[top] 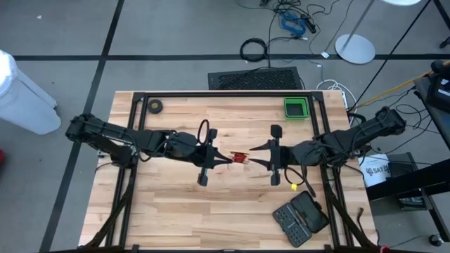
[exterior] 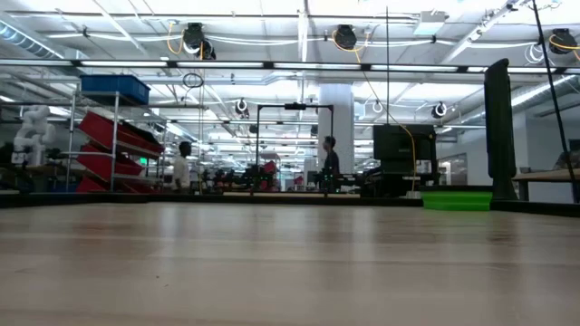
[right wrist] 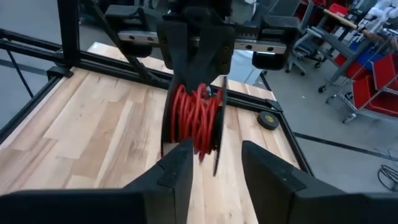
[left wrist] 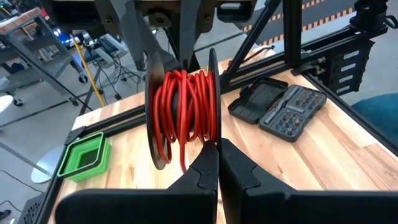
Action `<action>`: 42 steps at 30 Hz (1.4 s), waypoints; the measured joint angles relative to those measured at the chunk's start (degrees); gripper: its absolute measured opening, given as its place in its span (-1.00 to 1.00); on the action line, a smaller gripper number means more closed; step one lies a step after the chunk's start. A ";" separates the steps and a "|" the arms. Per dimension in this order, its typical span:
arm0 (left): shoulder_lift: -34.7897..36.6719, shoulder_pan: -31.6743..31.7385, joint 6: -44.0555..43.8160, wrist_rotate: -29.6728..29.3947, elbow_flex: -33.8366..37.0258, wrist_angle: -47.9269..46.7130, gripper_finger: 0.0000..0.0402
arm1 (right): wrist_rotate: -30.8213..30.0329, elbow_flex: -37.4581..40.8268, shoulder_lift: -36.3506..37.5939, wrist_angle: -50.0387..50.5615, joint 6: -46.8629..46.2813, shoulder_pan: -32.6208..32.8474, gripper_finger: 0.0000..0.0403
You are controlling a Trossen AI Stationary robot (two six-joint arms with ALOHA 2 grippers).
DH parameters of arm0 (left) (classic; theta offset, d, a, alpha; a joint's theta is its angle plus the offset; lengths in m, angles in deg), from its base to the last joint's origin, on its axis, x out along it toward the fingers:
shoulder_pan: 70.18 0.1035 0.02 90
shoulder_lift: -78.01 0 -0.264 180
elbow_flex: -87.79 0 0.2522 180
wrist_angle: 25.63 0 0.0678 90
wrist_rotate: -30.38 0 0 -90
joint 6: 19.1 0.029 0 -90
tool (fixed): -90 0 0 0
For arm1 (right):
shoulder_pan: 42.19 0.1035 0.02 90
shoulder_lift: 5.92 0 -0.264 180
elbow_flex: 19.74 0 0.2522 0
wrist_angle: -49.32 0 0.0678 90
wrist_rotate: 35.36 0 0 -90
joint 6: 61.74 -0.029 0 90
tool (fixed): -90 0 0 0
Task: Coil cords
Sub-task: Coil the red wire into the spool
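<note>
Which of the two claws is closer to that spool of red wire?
Left. The left gripper is shut on the reel of red cord, holding its rim. The right gripper faces it from the other side, jaws open, not touching.

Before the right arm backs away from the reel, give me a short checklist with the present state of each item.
1. Left gripper shut on the reel, at mid table: ok, its fingers pinch one flange's rim.
2. Right gripper let go: ok, its jaws stand apart, reel just beyond their tips.
3. Red cord wound on the reel: ok, it sits in coils between the flanges.
4. Loose tail of cord: cannot tell; a strand seems to hang below the coils in the left wrist view.
5. Reel clear of the table: ok, it is held well above it.
6. Bit case and green tray out of the way: ok, both lie apart from the reel.
</note>
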 joint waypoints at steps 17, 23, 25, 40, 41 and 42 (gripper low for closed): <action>-0.03 -0.02 -0.07 0.01 0.00 -0.07 -0.99 | 2.46 0.09 -2.03 -6.85 4.78 -0.13 -0.38; -0.05 0.00 -0.07 0.01 0.00 -0.03 -0.99 | 1.17 0.09 -2.01 -6.47 4.62 -0.42 -0.53; -0.05 0.00 -0.07 0.01 0.00 -0.03 -0.99 | 1.12 0.09 -1.99 -6.37 4.38 -0.44 -0.60; -0.05 -0.01 -0.14 0.01 0.02 0.08 -0.99 | 1.41 0.49 -1.97 -5.05 2.96 -1.36 -0.91; -0.05 -0.01 -0.31 0.01 0.02 0.14 -0.99 | 1.41 0.65 -1.97 -4.99 2.96 -1.51 -0.90; -0.05 0.00 -0.49 0.03 0.02 0.06 -0.99 | 1.43 0.79 -1.97 -4.99 2.96 -1.65 -0.90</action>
